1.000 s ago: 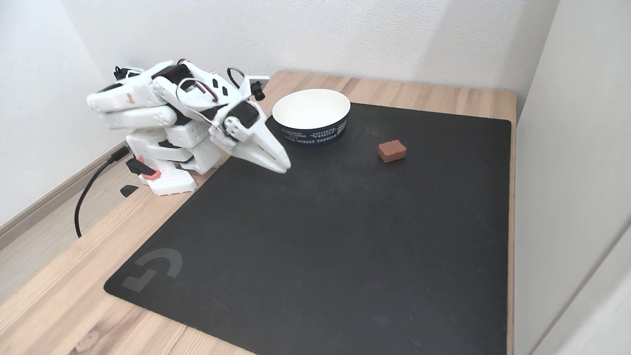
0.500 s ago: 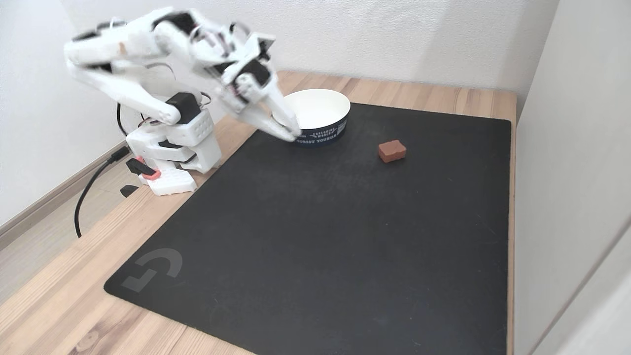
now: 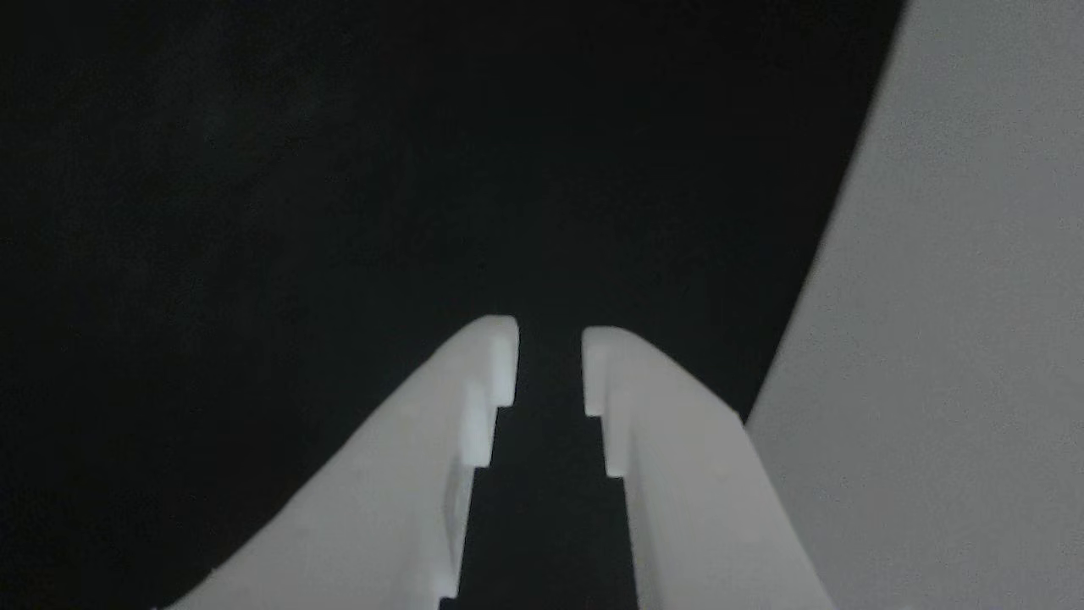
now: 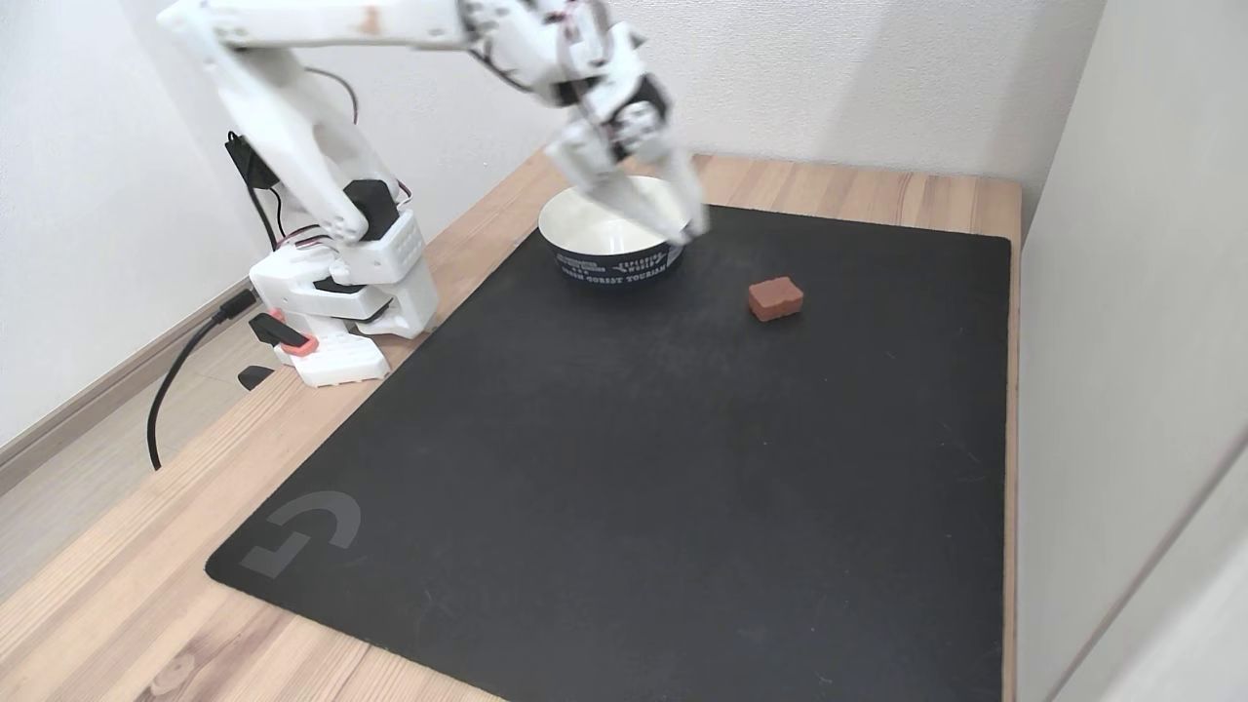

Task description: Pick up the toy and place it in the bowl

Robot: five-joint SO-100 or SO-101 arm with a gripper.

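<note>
My jaws stand slightly apart with nothing between them, hanging over the black mat (image 4: 624, 468). The bowl (image 4: 612, 255) sits just behind them, as far as the blurred fixed view shows. The toy (image 4: 776, 297) lies on the mat nearby, untouched.

Arm (image 4: 322, 146) reached out over the bowl (image 4: 612, 255); gripper (image 4: 690, 232) hung blurred above its right rim, jaw gap unreadable. Toy (image 4: 776, 297) lay on the black mat (image 4: 634, 468), right of bowl, apart from both.
</note>
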